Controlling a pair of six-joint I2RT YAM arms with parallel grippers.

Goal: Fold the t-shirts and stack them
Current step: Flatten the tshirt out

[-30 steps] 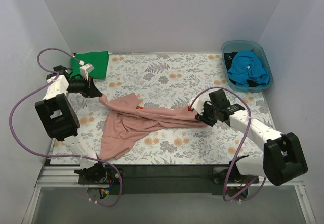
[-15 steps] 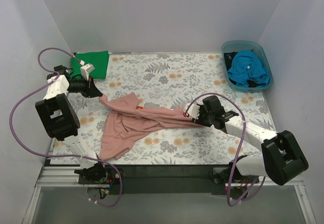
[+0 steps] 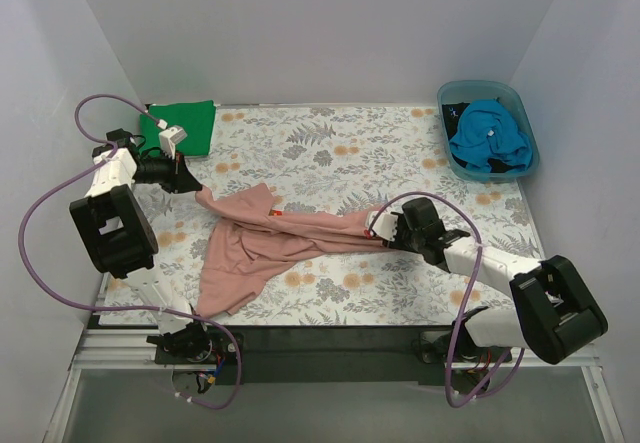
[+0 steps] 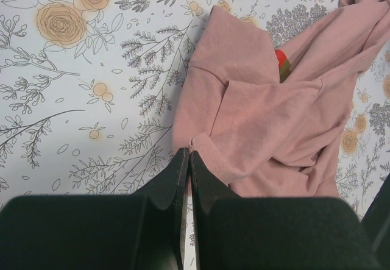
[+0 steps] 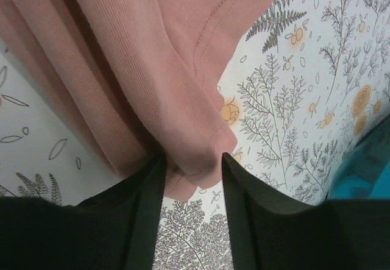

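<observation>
The dusty pink t-shirt [image 3: 270, 238] lies crumpled and stretched across the floral cover. My left gripper [image 3: 192, 187] is shut on its far-left corner; in the left wrist view the jaws [image 4: 187, 154] pinch the hem of the pink cloth [image 4: 268, 117]. My right gripper [image 3: 380, 231] is open at the shirt's right end, and the pink cloth [image 5: 152, 69] sits between its spread fingers [image 5: 192, 157]. The bright green t-shirt [image 3: 190, 123] lies flat at the back left. The bright blue t-shirt [image 3: 488, 138] is bunched in the tub.
The teal plastic tub [image 3: 455, 93] stands at the back right corner. The floral table covering [image 3: 340, 143] spans the table between white walls. A purple cable loops beside each arm.
My right gripper has moved left and down onto the right end of the pink t-shirt. The left gripper and the shirt have hardly moved.
</observation>
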